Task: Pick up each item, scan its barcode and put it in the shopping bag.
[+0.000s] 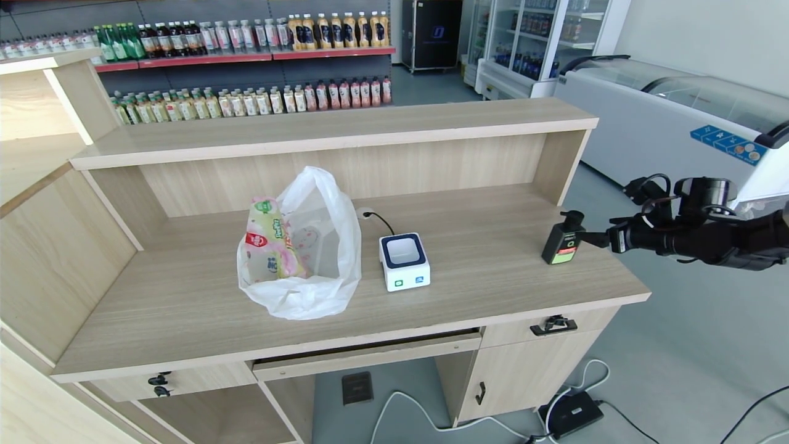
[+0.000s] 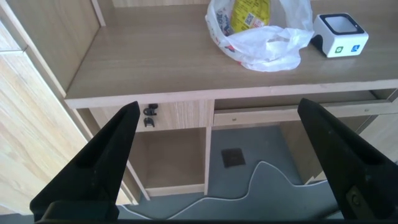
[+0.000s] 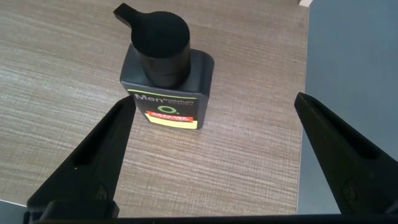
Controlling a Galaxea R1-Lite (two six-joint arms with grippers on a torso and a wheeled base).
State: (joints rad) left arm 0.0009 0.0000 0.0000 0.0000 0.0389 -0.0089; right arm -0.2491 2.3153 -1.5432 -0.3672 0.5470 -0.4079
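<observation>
A black pump bottle with a green and red label stands upright near the counter's right edge. My right gripper is level with it just off that edge, open, its tips close to the bottle without holding it. In the right wrist view the bottle stands just ahead of the open right gripper. A white plastic shopping bag sits mid-counter with a colourful packet inside. The white scanner is right of the bag. My left gripper hangs open in front of the counter, above the level of its top, holding nothing.
A raised back ledge and a wooden side wall enclose the counter. A cable runs from the scanner to the back. Drawers and a pull-out tray sit under the front edge. Chest freezers stand on the right.
</observation>
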